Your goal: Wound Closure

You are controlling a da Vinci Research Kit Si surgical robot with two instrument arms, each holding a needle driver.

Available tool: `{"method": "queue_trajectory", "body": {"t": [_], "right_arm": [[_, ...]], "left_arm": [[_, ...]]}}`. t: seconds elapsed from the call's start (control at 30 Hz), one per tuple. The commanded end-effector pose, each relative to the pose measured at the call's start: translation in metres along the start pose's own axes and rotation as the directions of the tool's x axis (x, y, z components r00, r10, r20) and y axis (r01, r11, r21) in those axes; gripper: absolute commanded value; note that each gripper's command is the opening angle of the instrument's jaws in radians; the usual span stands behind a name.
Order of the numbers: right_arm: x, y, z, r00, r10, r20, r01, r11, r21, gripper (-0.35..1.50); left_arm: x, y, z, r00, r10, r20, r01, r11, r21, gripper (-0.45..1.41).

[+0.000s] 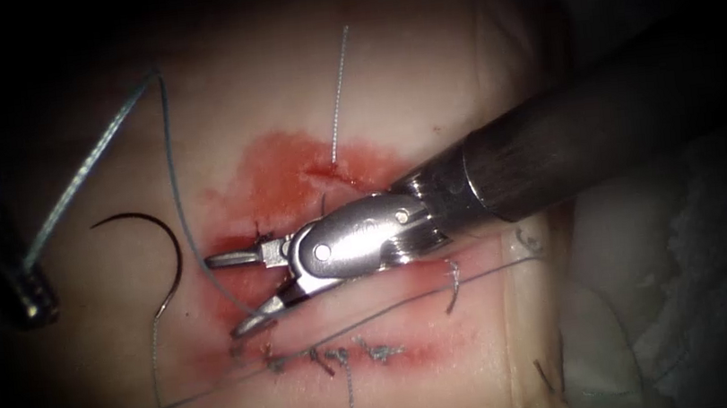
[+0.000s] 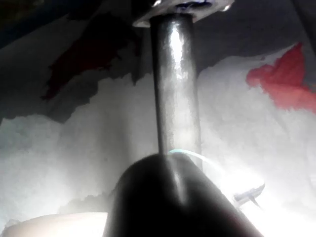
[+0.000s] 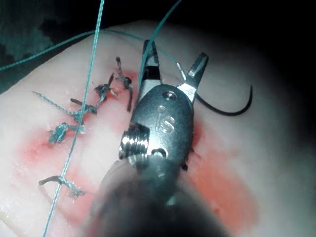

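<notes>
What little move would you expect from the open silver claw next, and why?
Probably closing the right end effector on the thread. Its jaws stand open and hold nothing, and that strand appears to cross between them. The needle lies free on the tissue, left of the cut.

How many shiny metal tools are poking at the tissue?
2. The right arm's silver tool reaches in from the right, fingers open over the red-stained cut. The left arm's dark tool sits at the far left, holding blue thread.
</notes>
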Motion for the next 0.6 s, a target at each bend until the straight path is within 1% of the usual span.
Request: {"method": "queue_trajectory", "body": {"t": [0.03, 0.07, 0.13, 0.17, 0.2, 0.27, 0.3, 0.33, 0.37, 0.4, 0.43, 0.47, 0.5, 0.57, 0.6], "right_arm": [[0.0001, 0.0001, 0.0007, 1.0, 0.01, 0.015, -0.01, 1.0, 0.0, 0.66], [0.0, 0.0004, 0.0004, 0.999, 0.022, 0.031, -0.022, 1.0, 0.002, 0.58], [-0.0002, 0.0005, 0.0003, 0.999, 0.028, 0.044, -0.028, 1.0, -0.002, 0.58], [-0.0003, 0.0006, 0.0003, 0.998, 0.034, 0.053, -0.034, 0.999, -0.001, 0.41], [-0.0004, 0.0006, 0.0004, 0.997, 0.046, 0.068, -0.046, 0.999, -0.001, 0.39], [-0.0007, 0.0012, 0.0006, 0.985, 0.115, 0.127, -0.113, 0.993, -0.02, 0.19], [-0.0008, 0.0015, 0.0006, 0.982, 0.131, 0.138, -0.128, 0.991, -0.033, 0.17], [-0.0009, 0.0021, 0.0006, 0.976, 0.166, 0.144, -0.158, 0.985, -0.065, 0.16], [-0.001, 0.0023, 0.0006, 0.974, 0.172, 0.146, -0.163, 0.984, -0.069, 0.21], [-0.001, 0.0023, 0.0006, 0.974, 0.172, 0.146, -0.163, 0.984, -0.069, 0.21], [-0.0011, 0.0025, 0.0008, 0.971, 0.189, 0.148, -0.18, 0.981, -0.074, 0.27], [-0.0012, 0.0026, 0.0009, 0.966, 0.207, 0.152, -0.197, 0.977, -0.078, 0.27], [-0.0013, 0.0026, 0.0012, 0.96, 0.224, 0.171, -0.212, 0.974, -0.082, 0.32], [-0.0014, 0.0027, 0.0013, 0.954, 0.241, 0.181, -0.229, 0.97, -0.087, 0.31], [-0.0015, 0.0028, 0.0014, 0.946, 0.264, 0.19, -0.25, 0.964, -0.095, 0.42]], "left_arm": [[-0.001, 0.0006, 0.0002, 1.0, 0.0, -0.006, 0.0, 1.0, 0.004, -0.45], [-0.0007, 0.0013, 0.0002, 1.0, -0.016, -0.02, 0.017, 1.0, 0.007, -0.45], [-0.0003, 0.0023, -0.0004, 0.999, -0.042, -0.033, 0.042, 0.999, 0.0, -0.45], [0.0002, 0.0031, -0.001, 0.997, -0.064, -0.044, 0.064, 0.998, -0.013, -0.45], [0.0006, 0.0038, -0.0015, 0.996, -0.076, -0.046, 0.074, 0.997, -0.035, -0.45], [0.0024, 0.0075, -0.004, 0.99, -0.124, -0.07, 0.11, 0.979, -0.173, -0.45], [0.0028, 0.0087, -0.0049, 0.987, -0.145, -0.065, 0.128, 0.968, -0.215, -0.45], [0.0035, 0.0104, -0.0061, 0.984, -0.163, -0.067, 0.138, 0.949, -0.284, -0.45], [0.004, 0.0114, -0.0068, 0.982, -0.174, -0.08, 0.138, 0.934, -0.328, -0.45], [0.004, 0.0114, -0.0068, 0.982, -0.174, -0.08, 0.138, 0.934, -0.328, -0.45], [0.0044, 0.0121, -0.0072, 0.978, -0.188, -0.089, 0.146, 0.923, -0.356, -0.45], [0.0048, 0.0128, -0.0076, 0.975, -0.201, -0.093, 0.153, 0.914, -0.376, -0.45], [0.0057, 0.014, -0.008, 0.971, -0.214, -0.104, 0.153, 0.896, -0.416, -0.45], [0.0058, 0.0144, -0.0081, 0.971, -0.215, -0.107, 0.151, 0.892, -0.426, -0.45], [0.0059, 0.0149, -0.0081, 0.97, -0.217, -0.11, 0.149, 0.888, -0.436, -0.45]]}}
